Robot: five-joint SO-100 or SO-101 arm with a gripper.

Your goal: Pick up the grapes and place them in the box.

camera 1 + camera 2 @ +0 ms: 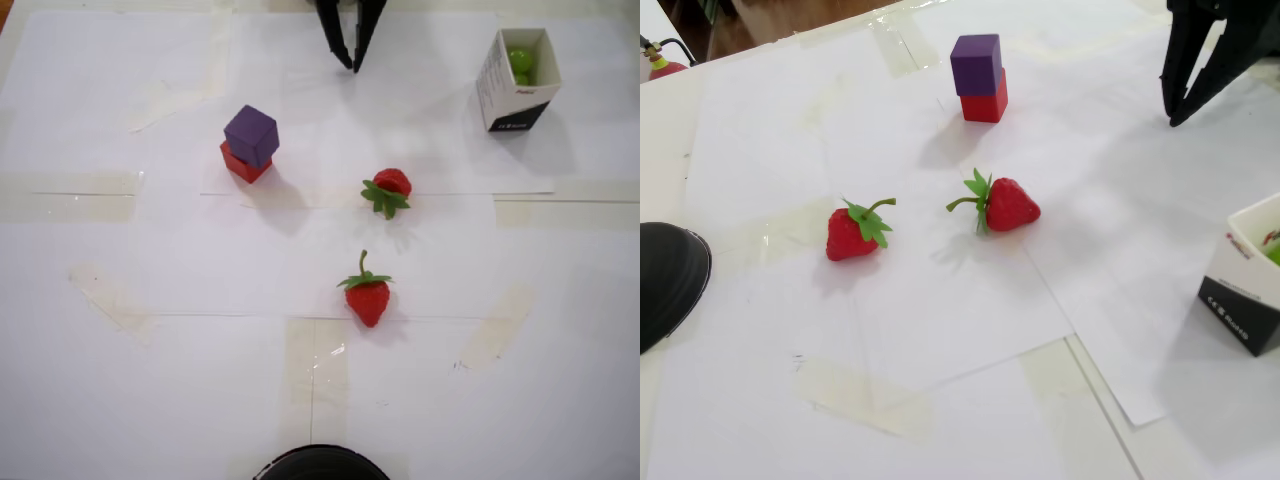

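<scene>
the box is a small white paper carton with a black band at its base, standing upright with its top open, at about one o'clock in the overhead view, near the upper right corner. in the fixed view the box sits at three o'clock, cut off by the right edge. the grapes, glossy and light green, lie inside the box; two can be made out, touching each other.
</scene>
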